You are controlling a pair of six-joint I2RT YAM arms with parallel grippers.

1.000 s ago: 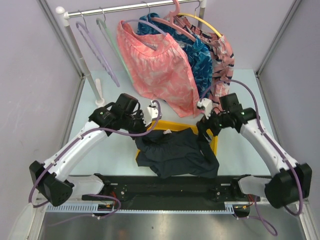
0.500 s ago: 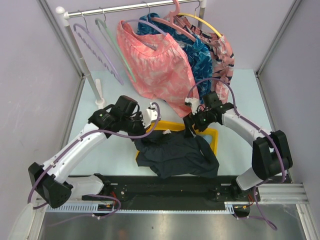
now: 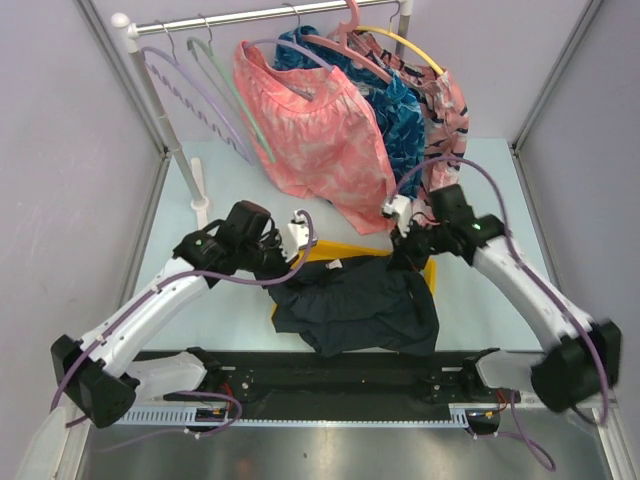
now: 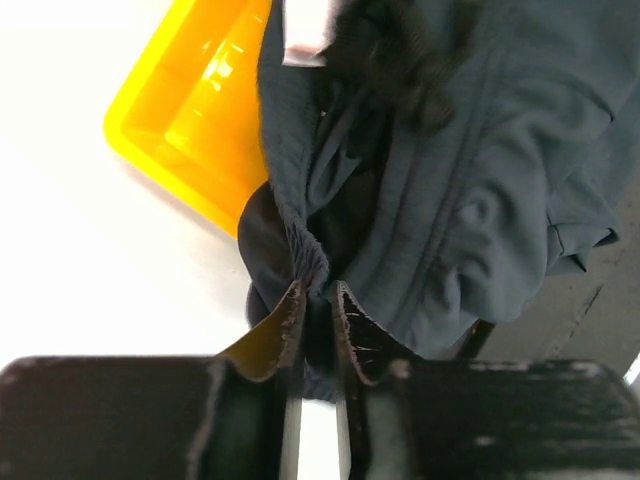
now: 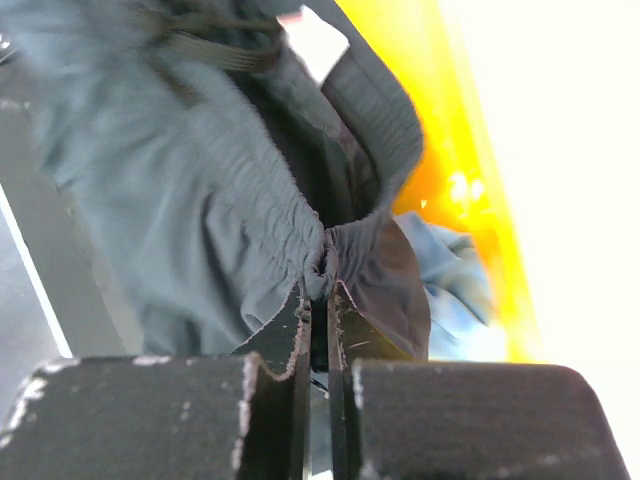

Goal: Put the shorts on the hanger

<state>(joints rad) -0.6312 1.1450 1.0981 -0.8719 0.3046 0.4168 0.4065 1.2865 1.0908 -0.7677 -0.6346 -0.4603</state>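
From above, the shorts (image 3: 355, 310) cover most of the yellow tray (image 3: 318, 250), and only strips show at its 12 and 3 o'clock sides. In the left wrist view, a white label (image 4: 308, 25) at 12 o'clock is blurred and cut off. In the right wrist view, the shorts hide much of a light blue garment (image 5: 455, 275) at 4 o'clock.

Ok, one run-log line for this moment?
left gripper: slightly open and opening around shorts waistband | right gripper: shut on shorts waistband | shorts: partly over yellow tray | mint-green hanger: on rail, not yet used
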